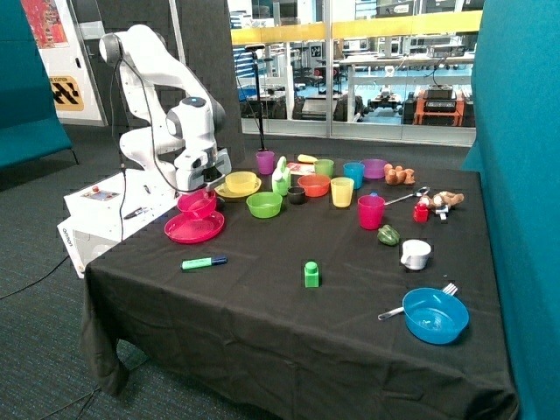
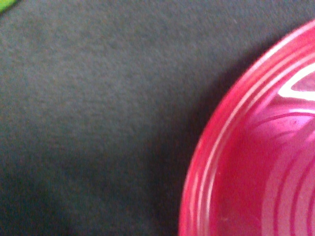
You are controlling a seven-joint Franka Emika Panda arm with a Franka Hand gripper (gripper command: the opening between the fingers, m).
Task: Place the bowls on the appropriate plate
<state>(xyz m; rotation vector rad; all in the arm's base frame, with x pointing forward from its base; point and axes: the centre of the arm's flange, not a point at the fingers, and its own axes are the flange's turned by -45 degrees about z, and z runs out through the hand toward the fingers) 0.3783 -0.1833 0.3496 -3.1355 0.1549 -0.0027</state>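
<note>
The red-pink bowl (image 1: 197, 203) is over the back part of a red-pink plate (image 1: 194, 229) near the table's corner by the robot base. My gripper (image 1: 201, 185) is right above the bowl's far rim; I cannot tell if the bowl hangs from it or rests on the plate. The yellow bowl (image 1: 241, 181) sits on a yellow plate (image 1: 229, 191) just behind. The wrist view shows only a curved red-pink ringed surface (image 2: 256, 162) very close over the black cloth (image 2: 98, 123).
A lime-green bowl (image 1: 264, 204) stands beside the yellow plate. Several cups and an orange bowl (image 1: 313, 185) stand along the back. A green marker (image 1: 204, 262), a green block (image 1: 311, 274), a white cup (image 1: 416, 254) and a blue bowl (image 1: 435, 314) lie nearer the front.
</note>
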